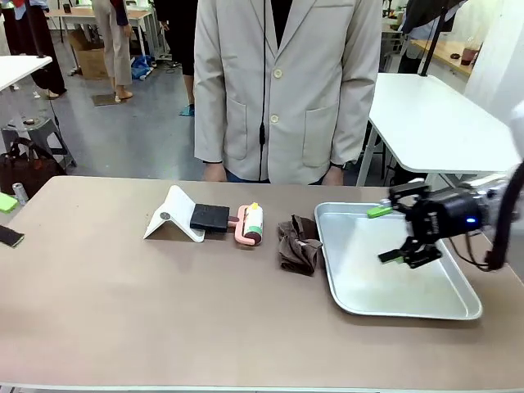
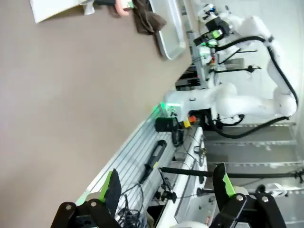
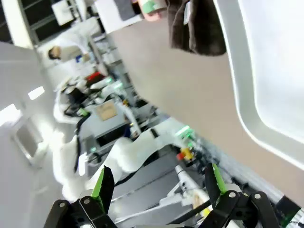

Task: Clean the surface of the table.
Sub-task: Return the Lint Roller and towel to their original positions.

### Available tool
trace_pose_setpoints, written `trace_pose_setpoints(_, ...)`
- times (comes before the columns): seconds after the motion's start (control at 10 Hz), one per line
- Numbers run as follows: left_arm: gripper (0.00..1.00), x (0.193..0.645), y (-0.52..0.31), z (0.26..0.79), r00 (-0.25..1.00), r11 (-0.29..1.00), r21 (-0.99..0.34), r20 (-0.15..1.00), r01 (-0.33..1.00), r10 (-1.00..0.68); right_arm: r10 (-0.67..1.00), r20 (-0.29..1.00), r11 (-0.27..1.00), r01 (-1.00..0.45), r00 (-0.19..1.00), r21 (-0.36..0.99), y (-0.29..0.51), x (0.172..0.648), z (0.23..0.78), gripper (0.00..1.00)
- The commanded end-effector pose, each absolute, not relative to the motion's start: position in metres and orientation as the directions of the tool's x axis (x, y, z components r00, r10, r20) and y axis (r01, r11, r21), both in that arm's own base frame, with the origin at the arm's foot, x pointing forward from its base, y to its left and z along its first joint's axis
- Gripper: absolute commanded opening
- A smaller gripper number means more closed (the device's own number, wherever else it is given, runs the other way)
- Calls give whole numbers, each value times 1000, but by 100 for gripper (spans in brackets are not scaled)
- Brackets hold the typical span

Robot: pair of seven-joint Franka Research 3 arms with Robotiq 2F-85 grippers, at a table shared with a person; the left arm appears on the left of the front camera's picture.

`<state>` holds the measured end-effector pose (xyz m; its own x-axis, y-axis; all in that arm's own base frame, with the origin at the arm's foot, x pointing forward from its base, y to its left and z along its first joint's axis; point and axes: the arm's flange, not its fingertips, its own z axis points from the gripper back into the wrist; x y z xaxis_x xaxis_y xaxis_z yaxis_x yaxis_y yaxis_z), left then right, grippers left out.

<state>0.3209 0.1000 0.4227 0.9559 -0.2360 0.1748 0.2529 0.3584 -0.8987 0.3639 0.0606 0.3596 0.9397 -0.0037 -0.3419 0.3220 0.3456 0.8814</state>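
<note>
Meanwhile right tool (image 1: 390, 234) wide open, empty, over tray (image 1: 409, 304); table (image 1: 123, 311) near edge bare.

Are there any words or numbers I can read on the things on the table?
No words or numbers can be read.
The roller has a white and yellow label, too small and blurred to read.
The white stand, the black block, the brown cloth and the metal tray show no print.
</note>
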Motion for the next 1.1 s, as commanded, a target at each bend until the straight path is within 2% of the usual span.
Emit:
trace_pose_setpoints(0.0,100,320,111,419,950,251,-931,207,264,-234,11,-326,235,314,945,920,18,358,361,100)
trace_pose_setpoints(0.3,100,317,109,418,967,152,-962,206,228,-151,-50,-332,153,336,942,929,-17,353,359,100)
trace_pose_setpoints(0.4,97,321,103,422,978,187,-963,174,193,-117,-60,-345,168,350,937,921,-16,357,354,100)
trace_pose_setpoints(0.5,97,314,111,413,963,194,-953,195,231,-185,-95,-362,184,374,927,909,-10,363,351,100)
trace_pose_setpoints(0.6,97,314,111,413,963,194,-953,195,231,-185,-119,-359,177,376,925,909,-4,372,348,100)
trace_pose_setpoints(0.7,97,314,111,413,963,194,-953,195,231,-185,-74,-369,167,376,927,911,-21,355,357,100)
trace_pose_setpoints(1.0,97,314,111,413,963,194,-953,195,231,-185,-74,-369,167,376,927,911,-21,355,357,100)
